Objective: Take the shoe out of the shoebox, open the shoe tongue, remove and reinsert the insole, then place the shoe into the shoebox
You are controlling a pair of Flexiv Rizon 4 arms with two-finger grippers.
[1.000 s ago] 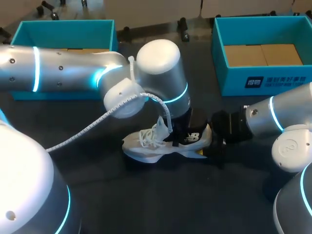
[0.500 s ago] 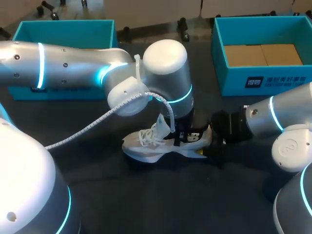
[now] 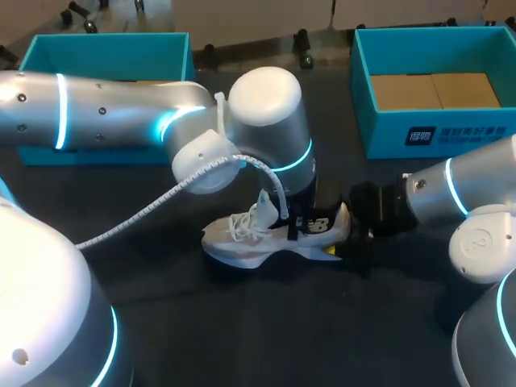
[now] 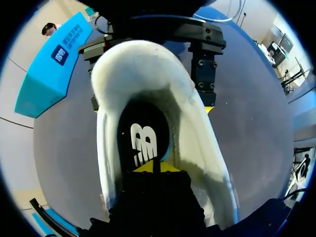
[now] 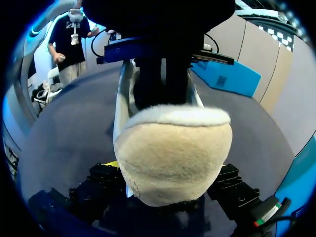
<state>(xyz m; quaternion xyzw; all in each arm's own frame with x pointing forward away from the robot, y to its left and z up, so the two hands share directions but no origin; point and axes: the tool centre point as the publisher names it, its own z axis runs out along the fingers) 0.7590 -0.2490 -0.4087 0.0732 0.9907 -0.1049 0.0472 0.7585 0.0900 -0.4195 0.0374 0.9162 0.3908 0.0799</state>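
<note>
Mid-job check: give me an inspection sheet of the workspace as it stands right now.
Surface: dark table, with the shoe resting on it.
Job's things: white shoe upright on its sole at mid-table, outside both boxes; insole lies inside it; teal shoebox at the far right, second teal box at the far left.
Clutter: nothing seen.
Grippers: left gripper is down inside the shoe's opening, over the insole; right gripper is shut on the shoe's heel.
Cables: white coiled cable runs to the wrist of the left arm, ending just above the laces.
Surroundings: people in the background, beyond the table.
</note>
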